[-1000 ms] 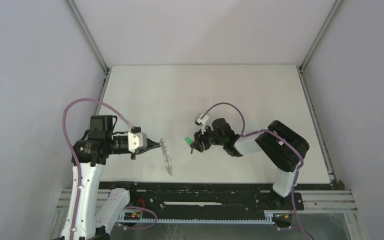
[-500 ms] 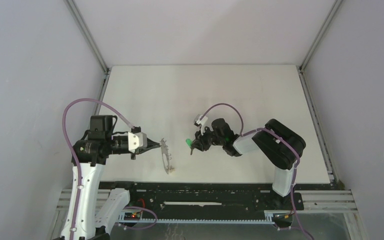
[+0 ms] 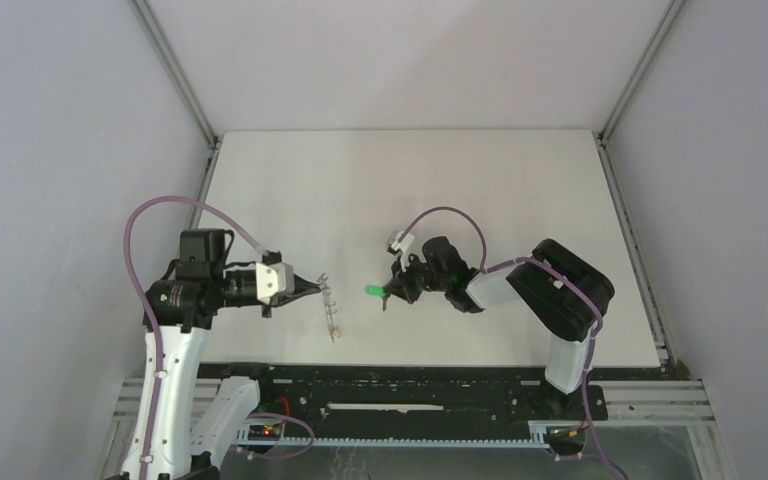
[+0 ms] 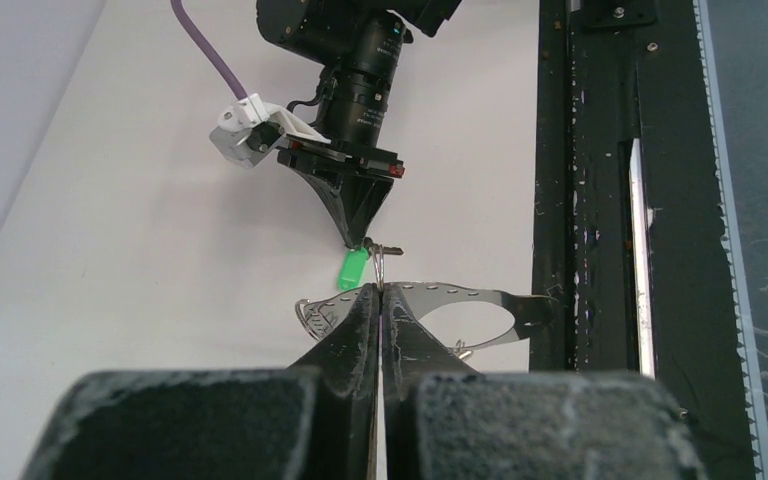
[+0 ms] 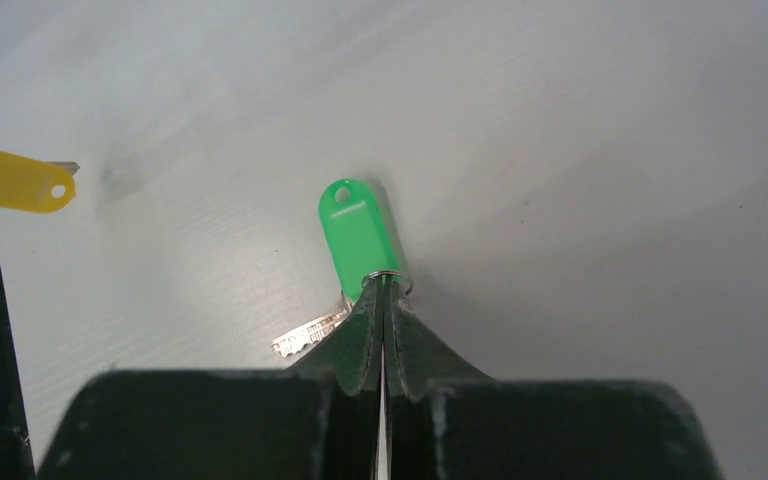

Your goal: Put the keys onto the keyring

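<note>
The keyring [image 4: 460, 310], a flat grey oval, stands on edge above the table with my left gripper [image 4: 380, 290] shut on its rim; from above the keyring [image 3: 333, 318] shows as a thin strip. My right gripper [image 5: 384, 285] is shut on the small wire loop of the green key [image 5: 358, 240], whose metal blade [image 5: 310, 338] points toward the near edge. From above, the green key [image 3: 373, 291] lies a short way right of the keyring, apart from it. The yellow key [image 5: 10, 178] shows at the left edge of the right wrist view. I cannot tell whether it hangs on the keyring.
The black rail [image 4: 580, 200] with its slots runs along the table's near edge, close to the keyring's lower end. Grey walls [image 3: 80, 150] close in both sides and the back. The right arm's purple cable [image 3: 450, 212] arches over its wrist.
My right gripper has shut on the green key's wire loop, and the key has shifted slightly toward the near edge. The keyring in my left gripper has tilted a little.
</note>
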You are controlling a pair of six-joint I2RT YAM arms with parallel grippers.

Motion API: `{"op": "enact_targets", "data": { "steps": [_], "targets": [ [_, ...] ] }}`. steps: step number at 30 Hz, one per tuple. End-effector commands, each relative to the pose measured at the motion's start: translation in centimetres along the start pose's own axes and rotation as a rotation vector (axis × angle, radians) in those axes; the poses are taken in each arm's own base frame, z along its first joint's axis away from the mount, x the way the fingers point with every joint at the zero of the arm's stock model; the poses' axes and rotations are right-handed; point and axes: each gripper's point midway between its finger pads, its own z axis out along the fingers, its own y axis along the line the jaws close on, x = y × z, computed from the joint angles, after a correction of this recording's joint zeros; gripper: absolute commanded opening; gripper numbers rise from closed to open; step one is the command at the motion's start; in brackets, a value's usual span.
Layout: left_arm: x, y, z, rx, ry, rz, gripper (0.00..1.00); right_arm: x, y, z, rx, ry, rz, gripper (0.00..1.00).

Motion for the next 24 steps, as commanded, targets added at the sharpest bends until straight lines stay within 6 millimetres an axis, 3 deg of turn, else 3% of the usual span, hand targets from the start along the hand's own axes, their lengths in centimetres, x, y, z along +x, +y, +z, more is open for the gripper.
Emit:
{"op": "enact_targets", "data": {
  "steps": [1,7,14,16,19,22,24],
  "targets": [
    [-0.7,-0.1,0.2,0.011,-0.041,0.002,0.0,-2.3,0.7,-0.6,-0.011,-0.033,-0.052,0.0],
    [-1.1,-0.6,0.5,0.038,-0.079,-0.033,0.0,-6.3,3.5,-3.4,-0.008,-0.105,-0.171,0.0],
    [-1.9,-2.5,1.2,0.123,-0.14,-0.041,0.0,-11.3,9.7,-8.6,0.032,-0.231,-0.394,0.0],
    [-2.1,-3.0,1.4,0.149,-0.143,-0.027,0.0,-12.0,10.1,-10.0,0.056,-0.246,-0.418,0.0],
    [-2.2,-3.0,1.5,0.158,-0.143,-0.022,0.0,-11.0,8.9,-10.0,0.07,-0.202,-0.391,0.01],
    [-1.9,-3.1,1.6,0.162,-0.139,-0.033,0.0,-9.6,7.2,-8.7,0.065,-0.158,-0.302,0.34],
    [-1.7,-3.3,1.6,0.16,-0.137,-0.032,0.0,-8.8,6.2,-7.6,0.054,-0.139,-0.263,0.46]
  ]
}}
